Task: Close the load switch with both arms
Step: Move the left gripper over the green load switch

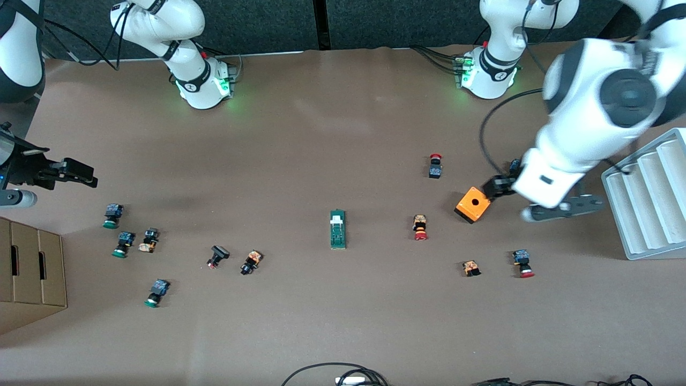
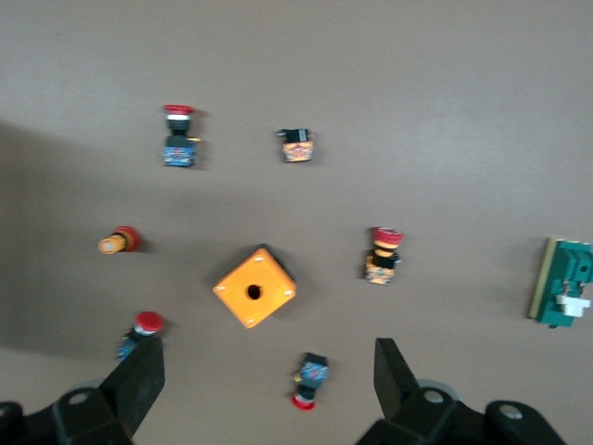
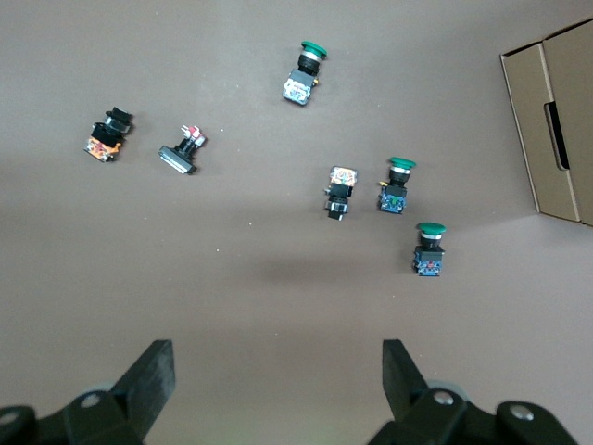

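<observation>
The load switch (image 1: 337,229) is a narrow green block lying mid-table, with its white sliding piece at the end farther from the front camera. It also shows at the edge of the left wrist view (image 2: 561,295). My left gripper (image 1: 501,185) hangs in the air beside the orange cube (image 1: 472,204), toward the left arm's end of the table. Its fingers (image 2: 139,375) are wide open and hold nothing. My right gripper (image 1: 75,172) is up over bare table at the right arm's end, above the green-capped buttons. Its fingers (image 3: 153,380) are wide open and empty.
Red-capped push-buttons (image 1: 420,228) lie around the orange cube (image 2: 255,287), green-capped ones (image 1: 112,215) near the right gripper. A cardboard box (image 1: 29,273) stands at the right arm's end, a white slotted rack (image 1: 648,198) at the left arm's end.
</observation>
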`<move>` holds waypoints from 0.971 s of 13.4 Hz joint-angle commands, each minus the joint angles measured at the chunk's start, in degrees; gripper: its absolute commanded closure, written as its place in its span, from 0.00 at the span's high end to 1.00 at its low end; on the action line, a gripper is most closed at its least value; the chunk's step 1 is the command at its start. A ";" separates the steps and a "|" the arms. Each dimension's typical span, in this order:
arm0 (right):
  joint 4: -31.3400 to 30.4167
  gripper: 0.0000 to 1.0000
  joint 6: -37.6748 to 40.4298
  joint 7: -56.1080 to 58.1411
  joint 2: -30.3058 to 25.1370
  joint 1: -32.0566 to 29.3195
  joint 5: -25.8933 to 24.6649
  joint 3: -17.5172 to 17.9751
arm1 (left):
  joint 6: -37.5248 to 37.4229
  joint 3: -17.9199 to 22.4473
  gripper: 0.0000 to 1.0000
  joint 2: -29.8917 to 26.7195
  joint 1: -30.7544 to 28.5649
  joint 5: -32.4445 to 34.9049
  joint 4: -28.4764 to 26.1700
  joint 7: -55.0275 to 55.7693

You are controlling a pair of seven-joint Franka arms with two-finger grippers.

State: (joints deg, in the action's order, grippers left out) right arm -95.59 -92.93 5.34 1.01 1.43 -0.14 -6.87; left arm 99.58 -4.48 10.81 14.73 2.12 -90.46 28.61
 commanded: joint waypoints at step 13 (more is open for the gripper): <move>1.46 1.00 0.38 0.20 1.01 0.07 -0.21 0.28 | 17.14 0.70 0.99 10.99 24.00 11.66 -0.68 29.80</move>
State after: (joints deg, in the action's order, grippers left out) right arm -95.52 -92.93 5.35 1.16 1.46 -0.14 -6.64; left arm 116.34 -4.64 21.81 33.65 10.36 -90.70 52.84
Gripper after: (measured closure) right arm 0.000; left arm 0.004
